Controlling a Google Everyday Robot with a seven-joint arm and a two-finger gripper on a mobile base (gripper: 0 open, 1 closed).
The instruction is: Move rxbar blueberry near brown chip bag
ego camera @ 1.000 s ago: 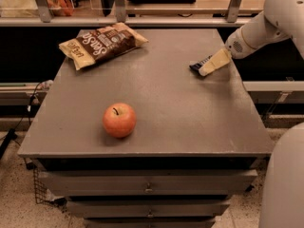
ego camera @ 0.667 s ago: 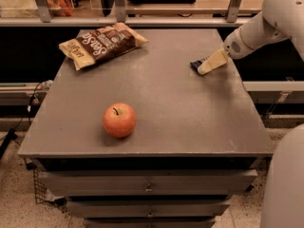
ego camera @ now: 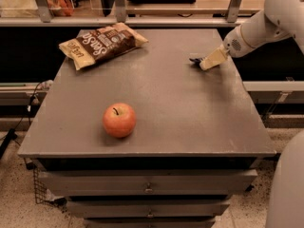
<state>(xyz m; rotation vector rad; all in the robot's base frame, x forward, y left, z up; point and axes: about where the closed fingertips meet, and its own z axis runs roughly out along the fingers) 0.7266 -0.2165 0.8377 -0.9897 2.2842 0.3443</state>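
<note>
The brown chip bag (ego camera: 102, 44) lies flat at the table's far left corner, dark brown with tan ends and white script. My gripper (ego camera: 205, 62) is over the far right part of the table, at the end of the white arm (ego camera: 259, 27). It is closing on the rxbar blueberry (ego camera: 194, 60), a small dark bar whose end sticks out to the left of the gripper, on the tabletop. Most of the bar is hidden by the gripper. The bar is far to the right of the chip bag.
A red-orange apple (ego camera: 119, 120) sits on the grey table (ego camera: 161, 103) at the front, left of centre. A shelf rail (ego camera: 142, 20) runs behind the table. Drawers (ego camera: 148, 184) sit below the front edge.
My gripper has moved a little and partly closed, and the dark bar is still on the table. The chip bag and apple have not moved.
</note>
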